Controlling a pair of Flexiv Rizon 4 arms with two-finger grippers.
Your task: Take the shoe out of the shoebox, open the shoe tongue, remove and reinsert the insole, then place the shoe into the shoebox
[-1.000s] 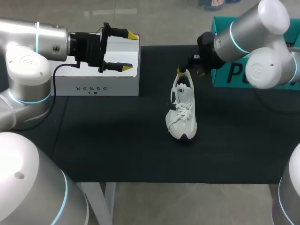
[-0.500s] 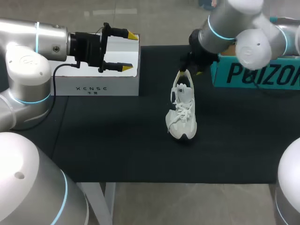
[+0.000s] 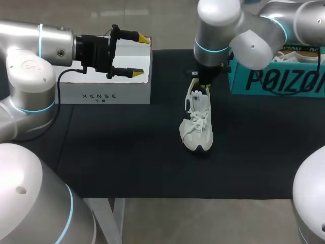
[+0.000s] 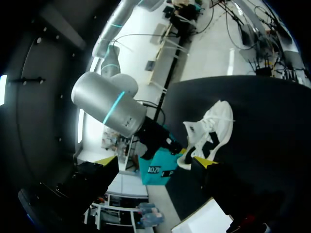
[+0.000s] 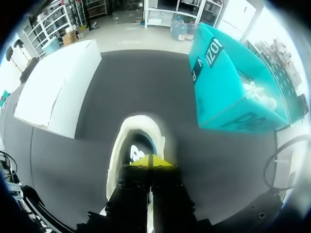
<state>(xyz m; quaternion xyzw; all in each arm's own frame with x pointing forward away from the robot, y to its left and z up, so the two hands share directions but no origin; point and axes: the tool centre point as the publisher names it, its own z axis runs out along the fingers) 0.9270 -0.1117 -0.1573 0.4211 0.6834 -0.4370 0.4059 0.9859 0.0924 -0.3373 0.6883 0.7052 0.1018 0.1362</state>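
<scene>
A white laced shoe [image 3: 197, 124] lies on the black table, toe toward the front edge. My right gripper [image 3: 199, 82] is down at its heel end. In the right wrist view its yellow tips [image 5: 148, 161] are pressed together, shut, inside the shoe's [image 5: 121, 150] opening, with the heel collar curving just ahead. I cannot tell whether anything thin is pinched between them. The teal shoebox [image 3: 277, 79] stands open at the right. My left gripper [image 3: 139, 56] hangs open above a white box [image 3: 106, 89], well left of the shoe [image 4: 214, 126].
A second white shoe [image 5: 255, 92] lies inside the teal shoebox [image 5: 228, 92]. The white box [image 5: 56, 97] stands at the table's back left. Black tabletop [image 3: 127, 152] spreads in front of and beside the shoe.
My right gripper moved down a little at the shoe's heel, and its fingers went from open to shut. The left arm and the shoe stayed put.
</scene>
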